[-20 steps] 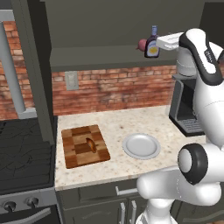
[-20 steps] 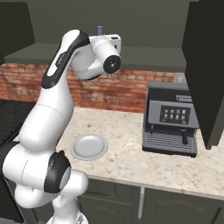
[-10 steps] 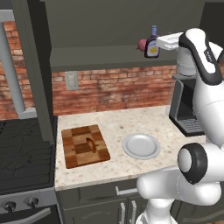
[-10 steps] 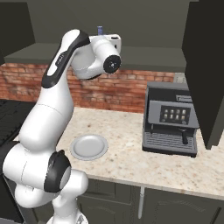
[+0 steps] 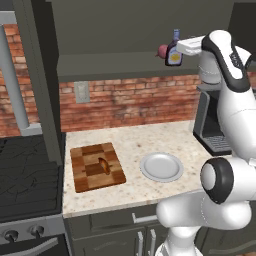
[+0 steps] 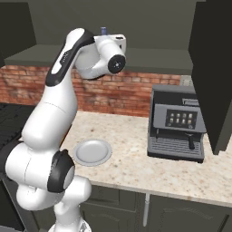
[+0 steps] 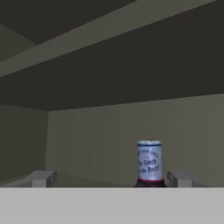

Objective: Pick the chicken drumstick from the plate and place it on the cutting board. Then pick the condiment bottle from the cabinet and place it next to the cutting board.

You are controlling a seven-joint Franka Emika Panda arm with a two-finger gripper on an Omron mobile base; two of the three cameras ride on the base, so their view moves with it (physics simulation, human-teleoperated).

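Already the chicken drumstick (image 5: 103,165) lies on the cutting board (image 5: 96,166), so the bottle step is in hand. Up at the cabinet (image 5: 125,65) shelf, the tool (image 7: 111,179) stands released, fingers apart, with the condiment bottle (image 5: 174,52) still ahead of them (nearer one finger, by the hand view). Next, I judge, it should centre on the bottle, reach forward, clench, then lift out.

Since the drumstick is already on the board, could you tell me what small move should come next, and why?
Probably shift the gripper sideways to centre it, then reach further forward before closing: the condiment bottle stands beyond the open fingers, off towards one finger, still on the cabinet shelf.
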